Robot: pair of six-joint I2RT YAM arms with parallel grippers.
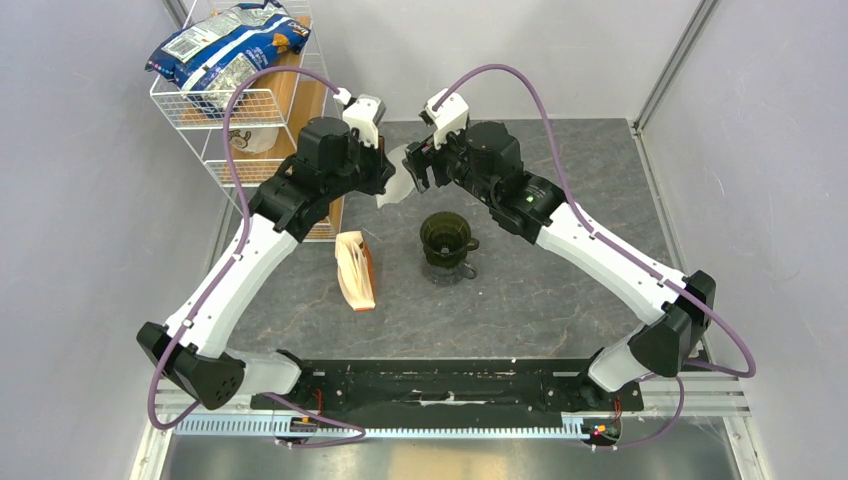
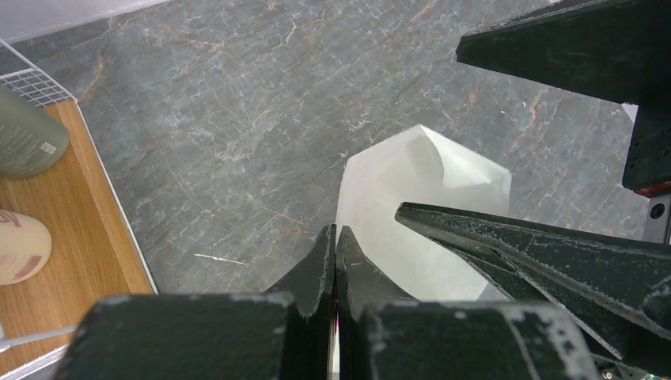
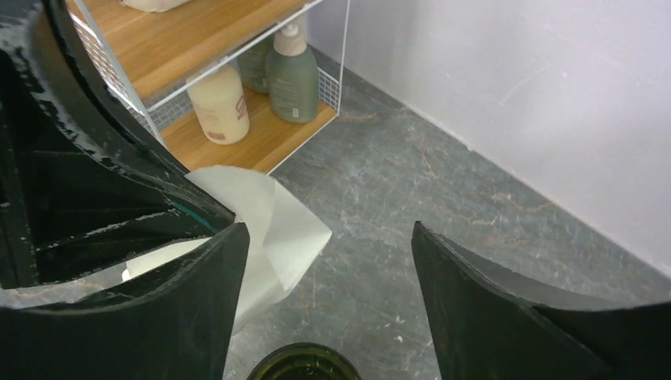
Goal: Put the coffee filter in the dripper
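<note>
While the left claw (image 2: 334,241) clamps the coffee filter (image 2: 423,182), the right claw (image 3: 326,237) gapes beside its edge.

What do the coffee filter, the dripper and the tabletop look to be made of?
The coffee filter looks like thin white paper, matte: it creases sharply and light shows through it. The dripper seems dark olive translucent plastic, slightly glossy; tinted glass cannot be ruled out. The tabletop looks like grey veined stone or a stone-print laminate, matte.

Packet (image 1: 355,270) left of dripper (image 1: 445,240), coffee filter (image 1: 392,186) behind both.
</note>
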